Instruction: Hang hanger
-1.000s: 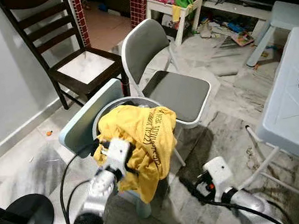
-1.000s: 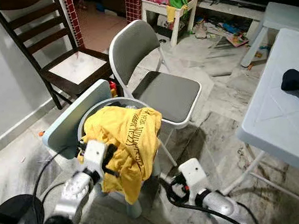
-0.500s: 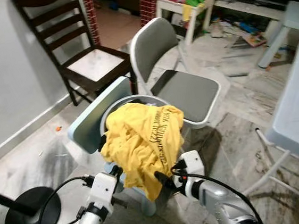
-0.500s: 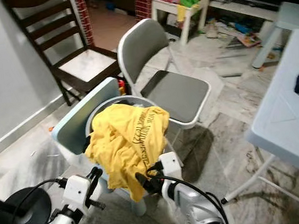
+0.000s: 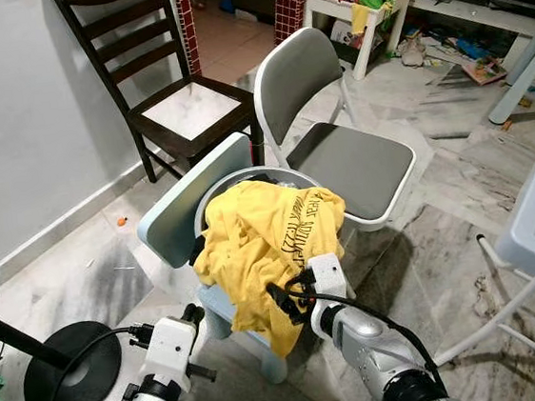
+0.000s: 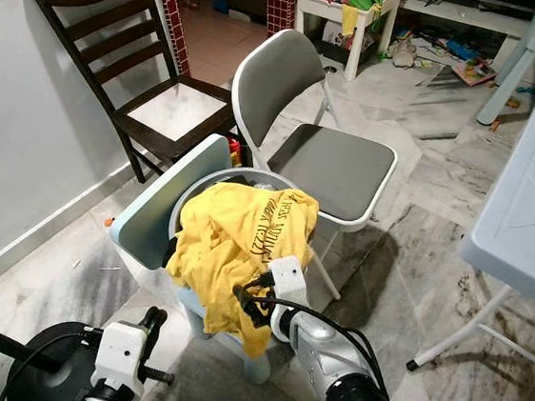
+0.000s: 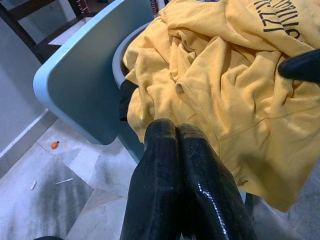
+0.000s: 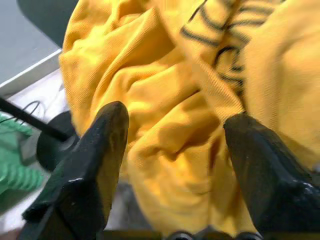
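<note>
So the right gripper (image 5: 279, 296) is down at the near edge of the yellow shirt (image 5: 270, 243) that's dumped over the small blue chair (image 5: 181, 212), fingers spread wide with the cloth between them but not pinched. The left gripper (image 5: 192, 313) sits low and to the left of the chair, off the shirt, fingers pressed together with nothing in them. Thing is, the task says hanger and I honestly can't make one out; if it's there it's buried in the shirt or in the round basket (image 5: 295, 173) under it, so which way it points or how its long axis runs is anyone's guess. The shirt itself is a crumpled heap draping from the basket rim down toward the near side, black lettering facing right-ish. What could go wrong, I reckon: closing on a loose fold would just drag the whole shirt off the chair onto the floor, or snag the basket and tip it, since the heap hangs mostly over the near edge. The grey folding chair (image 5: 338, 145) right behind and the dark wooden chair (image 5: 176, 100) far left leave a tight space for swinging anything up.
</note>
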